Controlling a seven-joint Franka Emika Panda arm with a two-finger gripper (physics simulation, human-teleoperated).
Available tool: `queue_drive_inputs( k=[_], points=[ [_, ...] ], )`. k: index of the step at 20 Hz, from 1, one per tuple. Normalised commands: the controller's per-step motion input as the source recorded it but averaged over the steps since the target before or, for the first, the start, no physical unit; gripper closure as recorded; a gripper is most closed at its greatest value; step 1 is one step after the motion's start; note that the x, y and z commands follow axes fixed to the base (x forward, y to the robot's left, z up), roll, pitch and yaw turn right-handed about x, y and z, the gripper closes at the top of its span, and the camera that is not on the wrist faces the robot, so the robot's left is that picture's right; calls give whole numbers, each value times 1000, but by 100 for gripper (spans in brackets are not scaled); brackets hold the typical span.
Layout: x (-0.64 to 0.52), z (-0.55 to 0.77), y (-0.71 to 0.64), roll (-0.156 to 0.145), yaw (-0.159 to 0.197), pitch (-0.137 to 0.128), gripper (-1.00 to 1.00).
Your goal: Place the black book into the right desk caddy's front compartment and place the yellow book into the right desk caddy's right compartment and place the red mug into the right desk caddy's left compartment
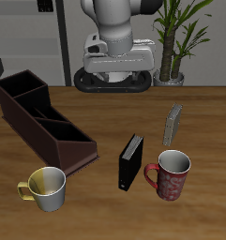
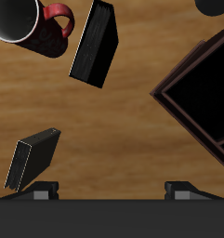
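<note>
gripper point(image 2: 112, 189) high above table, fingers spread wide, nothing held. black book point(image 1: 130, 161) upright on edge beside red mug point(image 1: 170, 174), nearer table's front edge than gripper, long axis running front to back. yellow book point(image 1: 173, 125) upright, farther back. right desk caddy point(image 1: 44, 122) well apart across table, all compartments empty. judgement: no step done; black book likely first, jaws to straddle its thin width.

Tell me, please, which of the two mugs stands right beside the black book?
The red mug, dark red with a pale speckled pattern, stands right beside the black book. The cream mug with a yellow handle stands apart, near the right desk caddy's low end.
</note>
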Motion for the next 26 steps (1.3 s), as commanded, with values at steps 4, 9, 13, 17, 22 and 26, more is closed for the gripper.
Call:
queue_drive_inputs(
  k=[4,9,13,17,22,26],
  points=[
    [27,-19,28,-14,-7,-4,-100],
    [116,-42,9,-27,-9,-3,-100],
    [232,25,48,-75,24,-48,-100],
    [337,21,182,-77,41,-55,-100],
    [373,44,170,-78,12,-50,-100],
    [412,21,133,-28,3,-35,-100]
  ],
)
